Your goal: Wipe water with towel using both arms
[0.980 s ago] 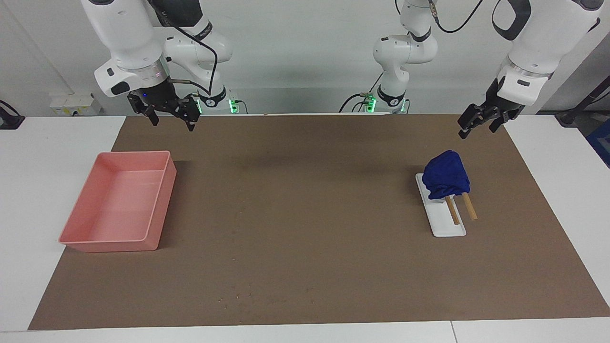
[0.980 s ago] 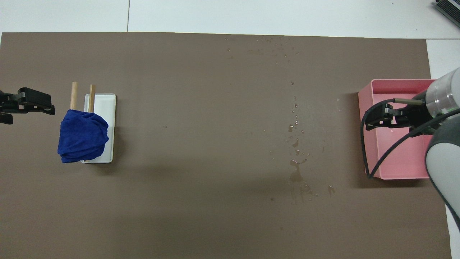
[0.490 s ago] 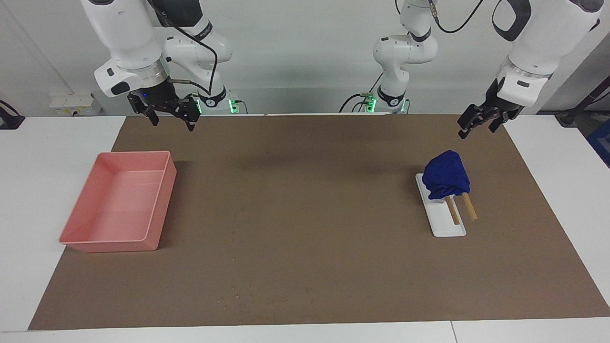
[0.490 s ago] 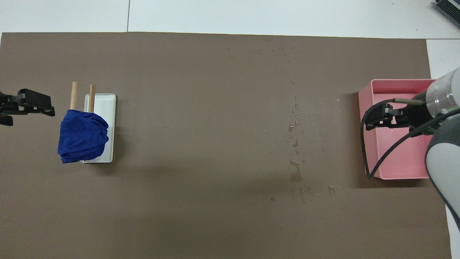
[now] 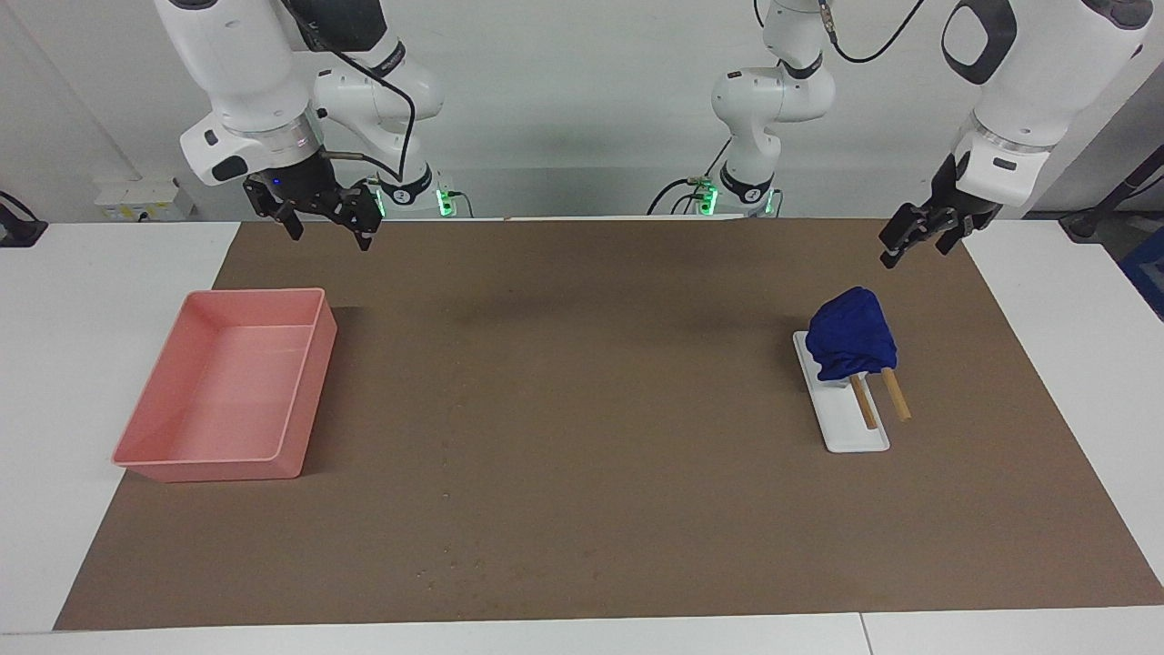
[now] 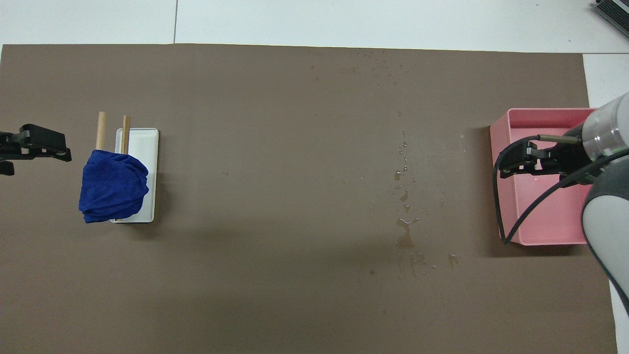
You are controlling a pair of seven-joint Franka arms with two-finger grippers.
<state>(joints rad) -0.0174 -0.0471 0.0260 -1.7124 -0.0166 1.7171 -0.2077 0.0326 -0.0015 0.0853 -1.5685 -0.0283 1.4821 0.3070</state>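
Note:
The deep-blue towel hangs bunched over two wooden rods of a white rack toward the left arm's end of the table; it also shows in the overhead view. Water lies in a puddle and a trail of drops on the brown mat, between the rack and the pink tray. My left gripper is open and empty, up in the air beside the towel, apart from it. My right gripper is open and empty, raised over the tray's rim.
The pink tray sits on the mat toward the right arm's end. White table borders the mat. The rack's base lies flat beside the towel.
My left gripper has drifted slightly outward, away from the towel. The right arm, the towel and the water have not moved.

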